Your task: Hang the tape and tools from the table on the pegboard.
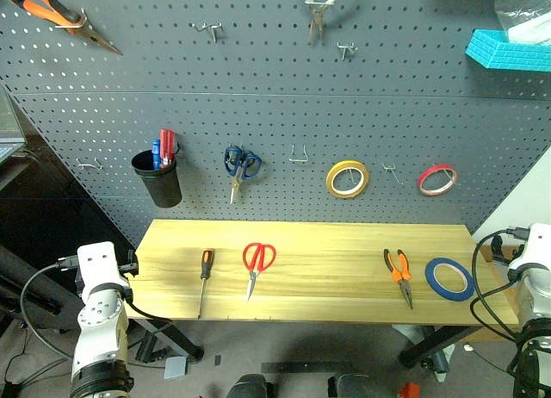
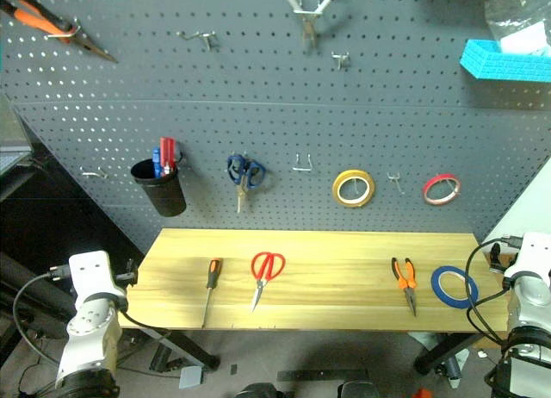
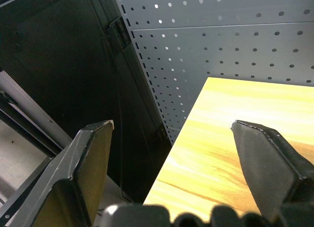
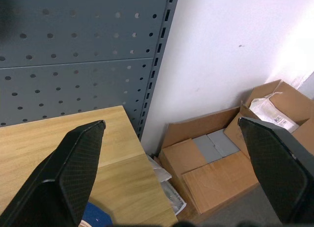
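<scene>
Spread right gripper [image 4: 171, 153] hangs empty; blue tape [image 4: 96, 220] on the table to its left.

You're in a workshop: a dark grey pegboard [image 1: 284, 114] carries hooks, pliers [image 1: 65, 15], blue-handle scissors [image 1: 240, 168] and tape rolls. Below it stands a plank worktable [image 1: 327, 273]; right of it lie open cardboard boxes [image 4: 230, 158].

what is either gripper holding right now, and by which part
Nothing. The left gripper and right gripper are both open and empty; tape and tools lie on the table.
</scene>
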Tool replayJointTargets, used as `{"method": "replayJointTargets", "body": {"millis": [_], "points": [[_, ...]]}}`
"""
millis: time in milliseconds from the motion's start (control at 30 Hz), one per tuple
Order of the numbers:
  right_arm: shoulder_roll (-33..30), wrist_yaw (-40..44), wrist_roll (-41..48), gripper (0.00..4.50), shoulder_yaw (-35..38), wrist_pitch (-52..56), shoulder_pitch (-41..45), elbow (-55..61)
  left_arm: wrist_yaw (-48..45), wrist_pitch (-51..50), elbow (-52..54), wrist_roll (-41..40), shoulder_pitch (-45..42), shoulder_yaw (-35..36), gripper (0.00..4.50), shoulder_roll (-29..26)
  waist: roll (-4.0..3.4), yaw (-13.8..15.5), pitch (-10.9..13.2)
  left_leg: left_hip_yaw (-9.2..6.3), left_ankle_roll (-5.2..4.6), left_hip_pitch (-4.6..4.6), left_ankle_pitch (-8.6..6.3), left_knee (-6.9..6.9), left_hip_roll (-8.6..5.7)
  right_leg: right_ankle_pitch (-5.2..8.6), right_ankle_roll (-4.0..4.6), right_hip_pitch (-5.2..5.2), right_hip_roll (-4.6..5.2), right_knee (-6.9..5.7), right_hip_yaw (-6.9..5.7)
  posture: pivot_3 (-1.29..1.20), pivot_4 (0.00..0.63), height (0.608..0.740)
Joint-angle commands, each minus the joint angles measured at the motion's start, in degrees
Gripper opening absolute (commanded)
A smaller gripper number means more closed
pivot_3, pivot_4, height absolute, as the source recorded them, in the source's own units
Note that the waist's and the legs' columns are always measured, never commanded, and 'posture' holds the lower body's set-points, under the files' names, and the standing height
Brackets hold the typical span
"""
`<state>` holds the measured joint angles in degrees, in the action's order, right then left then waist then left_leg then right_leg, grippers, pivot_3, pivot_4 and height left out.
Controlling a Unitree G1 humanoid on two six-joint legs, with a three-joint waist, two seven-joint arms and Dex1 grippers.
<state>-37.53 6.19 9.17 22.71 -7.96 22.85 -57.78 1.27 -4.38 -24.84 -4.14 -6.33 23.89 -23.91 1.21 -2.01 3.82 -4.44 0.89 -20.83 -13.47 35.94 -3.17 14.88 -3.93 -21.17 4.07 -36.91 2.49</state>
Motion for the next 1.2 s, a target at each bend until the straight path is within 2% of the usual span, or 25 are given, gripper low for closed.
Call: {"method": "replayJointTargets", "body": {"millis": [33, 267, 467, 633, 767, 833, 933, 1067, 1100, 1200], "points": [[-0.8, -0.1, 0.7, 4.50, 0.9, -0.2, 0.1, 1.4, -1.3, 1.8, 1.3, 0.1, -0.7, -0.5, 4.11, -1.6, 0.00, 0.0, 0.0, 0.00, 0.00, 0.00, 0.00, 0.00, 0.00, 0.00, 0.00, 0.00, 0.00, 0.00, 0.00, -0.03, 0.000, 0.740], [-0.7, 0.5, 0.9, 4.50, 0.9, 0.1, -0.6, 1.8, -1.1, 3.5, 1.2, 2.4, -0.3, -2.0, 4.11, -2.4, 0.02, 0.0, 0.0, 0.00, 0.00, 0.00, 0.00, 0.00, 0.00, 0.00, 0.00, 0.00, 0.00, 0.00, 0.00, -0.04, 0.006, 0.740], [-0.1, 3.6, -0.1, 4.50, -0.9, 0.4, -3.8, 5.8, -5.3, 3.8, 7.0, 1.5, 1.3, -3.9, 4.11, -2.4, 0.03, 0.0, 0.0, 0.00, -0.01, -0.01, -0.01, 0.00, -0.01, 0.00, 0.00, 0.01, 0.01, 0.01, 0.01, -0.05, 0.028, 0.740], [1.3, 10.1, -0.9, 4.50, -5.6, 4.6, -11.7, 21.2, -9.8, 0.2, 16.0, 2.3, 0.5, -9.2, 4.11, -2.0, 0.04, -0.3, 0.3, -0.04, -0.01, -0.02, -0.01, 0.04, 0.01, 0.01, 0.00, 0.02, 0.01, -0.02, -0.02, -0.09, 0.072, 0.740], [2.4, 14.0, 0.3, 4.50, -8.4, 14.0, -16.8, 35.1, -13.5, -5.9, 20.7, 1.2, -1.5, -13.7, 4.11, -0.9, -0.06, -0.6, 1.5, -0.04, -0.02, -0.04, -0.01, 0.10, 0.01, 0.02, 0.00, 0.00, 0.01, -0.04, 0.00, -0.12, 0.117, 0.740], [3.2, 13.7, 0.6, 4.50, -9.6, 21.3, -17.5, 41.3, -15.1, -7.2, 22.0, 3.2, -3.8, -18.0, 4.11, -0.4, -0.08, -0.9, 2.7, -0.03, -0.02, 0.00, -0.01, 0.13, 0.03, 0.04, 0.04, 0.05, 0.01, -0.06, 0.00, -0.15, 0.155, 0.740], [3.4, 13.8, 0.2, 4.50, -11.0, 29.5, -16.3, 46.1, -20.7, -8.9, 24.1, 1.3, -6.6, -22.5, 4.11, 0.3, -0.05, -1.4, 4.3, -0.03, -0.03, -0.09, 0.00, 0.17, 0.02, 0.06, 0.10, -0.03, 0.01, -0.08, 0.01, -0.17, 0.187, 0.740], [2.8, 14.6, 0.5, 4.50, -11.5, 36.7, -12.4, 45.5, -28.9, -12.0, 27.7, -0.2, -9.4, -27.3, 4.11, -1.1, 0.12, -1.9, 6.4, 0.00, -0.03, -0.41, 0.00, 0.15, 0.03, -0.09, -0.11, -0.36, 0.02, -0.04, 0.01, -0.19, 0.232, 0.740], [2.4, 15.1, 0.6, 4.50, -11.4, 38.1, -10.1, 42.7, -33.5, -13.9, 30.0, -2.2, -10.4, -29.7, 4.11, -1.6, 0.07, -2.2, 6.7, 0.01, -0.06, -0.59, -0.03, 0.15, 0.03, -0.25, 0.17, -0.54, 0.01, -0.07, 0.01, -0.19, 0.239, 0.740], [0.7, 16.4, -0.5, 4.50, -12.1, 40.4, -4.0, 34.2, -43.3, -18.2, 35.6, -7.6, -13.0, -34.1, 4.11, -2.5, 0.02, -2.9, 8.0, 0.01, -0.08, -1.22, -0.03, 0.19, 0.00, -0.30, 0.20, -1.11, 0.03, -0.08, 0.01, -0.18, 0.258, 0.740]]}}
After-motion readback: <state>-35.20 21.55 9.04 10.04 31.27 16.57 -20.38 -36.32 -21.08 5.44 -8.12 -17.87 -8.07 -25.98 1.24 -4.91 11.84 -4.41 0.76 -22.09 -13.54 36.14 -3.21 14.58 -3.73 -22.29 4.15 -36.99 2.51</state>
